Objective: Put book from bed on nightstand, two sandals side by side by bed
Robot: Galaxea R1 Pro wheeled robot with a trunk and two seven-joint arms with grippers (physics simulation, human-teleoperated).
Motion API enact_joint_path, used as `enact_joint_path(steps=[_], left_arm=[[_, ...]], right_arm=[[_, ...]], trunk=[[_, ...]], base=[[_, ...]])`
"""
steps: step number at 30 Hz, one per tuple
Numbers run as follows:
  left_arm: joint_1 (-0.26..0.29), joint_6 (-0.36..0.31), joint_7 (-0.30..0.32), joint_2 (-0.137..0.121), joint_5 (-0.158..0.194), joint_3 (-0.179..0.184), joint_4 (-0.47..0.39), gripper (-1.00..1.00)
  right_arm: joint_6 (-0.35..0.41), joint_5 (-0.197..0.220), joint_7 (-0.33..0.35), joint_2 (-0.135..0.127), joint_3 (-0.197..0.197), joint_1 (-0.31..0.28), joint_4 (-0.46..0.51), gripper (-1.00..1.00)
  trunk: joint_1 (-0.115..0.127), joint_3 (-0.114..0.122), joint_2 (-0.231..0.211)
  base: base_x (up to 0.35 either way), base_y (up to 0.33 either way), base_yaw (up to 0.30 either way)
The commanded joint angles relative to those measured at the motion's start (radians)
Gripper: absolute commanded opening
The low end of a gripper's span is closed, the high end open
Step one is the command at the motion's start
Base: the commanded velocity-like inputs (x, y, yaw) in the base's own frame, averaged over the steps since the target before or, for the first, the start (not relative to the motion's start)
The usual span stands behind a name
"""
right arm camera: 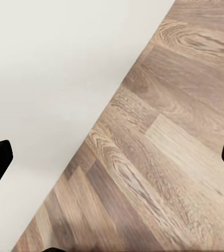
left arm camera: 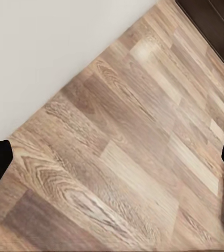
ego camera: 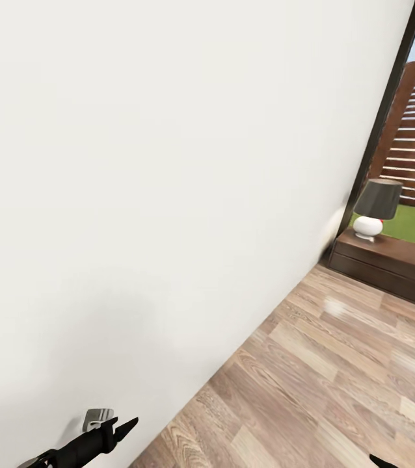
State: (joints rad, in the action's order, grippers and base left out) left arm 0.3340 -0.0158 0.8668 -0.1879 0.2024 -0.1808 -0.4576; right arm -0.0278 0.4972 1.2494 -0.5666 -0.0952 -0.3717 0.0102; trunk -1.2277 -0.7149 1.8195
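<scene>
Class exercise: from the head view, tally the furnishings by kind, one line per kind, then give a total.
Table lamp: 1
Low dark-wood cabinet: 1
Total: 2

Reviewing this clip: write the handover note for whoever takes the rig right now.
Left gripper: open, holding nothing, over the wood floor.
Right gripper: open, holding nothing, above floor beside the white wall.
A low dark cabinet with a lamp stands ahead by the window.
Nothing here shows any step done. Left: find the book, bed and sandals, then do both placements.
</scene>
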Motion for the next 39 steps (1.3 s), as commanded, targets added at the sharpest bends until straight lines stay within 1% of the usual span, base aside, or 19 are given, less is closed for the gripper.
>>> enact_joint_path(steps=[1,7,21,28,35,39], left_arm=[[0.000,-0.002,0.004,0.000,0.003,-0.002,0.001,1.00],[0.000,-0.002,0.005,-0.001,0.003,-0.002,0.001,1.00],[0.000,-0.002,0.005,0.000,0.003,-0.002,0.001,1.00],[0.000,-0.002,0.003,0.000,0.003,0.000,0.001,1.00],[0.000,-0.002,0.003,0.001,0.003,0.000,0.001,1.00],[0.000,-0.002,0.004,0.001,0.003,0.000,0.001,1.00]], right_arm=[[-0.003,-0.008,0.002,0.005,-0.008,-0.001,-0.001,1.00],[-0.003,-0.008,0.001,0.010,-0.009,-0.001,-0.001,1.00],[-0.003,-0.008,0.002,0.011,-0.008,-0.001,-0.001,1.00],[-0.003,-0.008,0.002,0.011,-0.008,-0.001,-0.001,1.00],[-0.003,-0.008,0.002,0.011,-0.008,-0.001,-0.001,1.00],[-0.003,-0.008,0.002,0.011,-0.008,-0.001,-0.001,1.00]], trunk=[[0.000,-0.001,0.000],[0.000,-0.004,0.000],[0.000,-0.009,0.000],[0.000,-0.012,0.000],[0.000,-0.013,0.000],[0.000,-0.014,0.000]], base=[[0.000,0.000,-0.215],[0.000,0.000,-0.217],[0.004,0.000,-0.219],[0.242,0.000,-0.203],[0.306,0.000,-0.036],[0.093,0.000,-0.056]])
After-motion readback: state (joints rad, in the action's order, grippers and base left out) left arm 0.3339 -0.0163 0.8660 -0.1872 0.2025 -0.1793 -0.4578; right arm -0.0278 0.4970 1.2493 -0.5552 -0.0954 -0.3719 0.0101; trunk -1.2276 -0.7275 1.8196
